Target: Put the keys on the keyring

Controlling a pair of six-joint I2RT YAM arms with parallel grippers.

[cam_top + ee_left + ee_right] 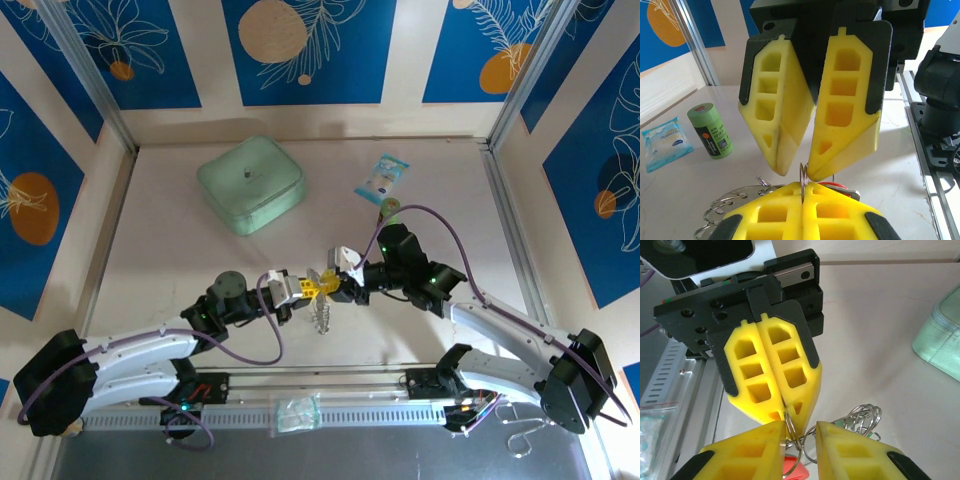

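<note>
A: Top view?
B: Left gripper (312,287) and right gripper (335,283) meet tip to tip, on the arm-base side of the mint-green pouch (250,185), slightly to its right. The keyring (322,315) hangs under them.
A: Left wrist?
B: Left jaws fully closed, pinching the keyring's thin wire. Right jaws part open, astride it, gripping nothing.
A: Right wrist?
B: Same pinch. The red key (795,470) is beneath the ring, well apart from the pouch. Cannot tell if it is threaded.

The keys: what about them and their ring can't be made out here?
Red key: right wrist view, mostly hidden by the right gripper and cut by the bottom edge.
Green key: top view, too small to pick out.
Keyring: left wrist view, largely behind the left gripper, shut on it.
</note>
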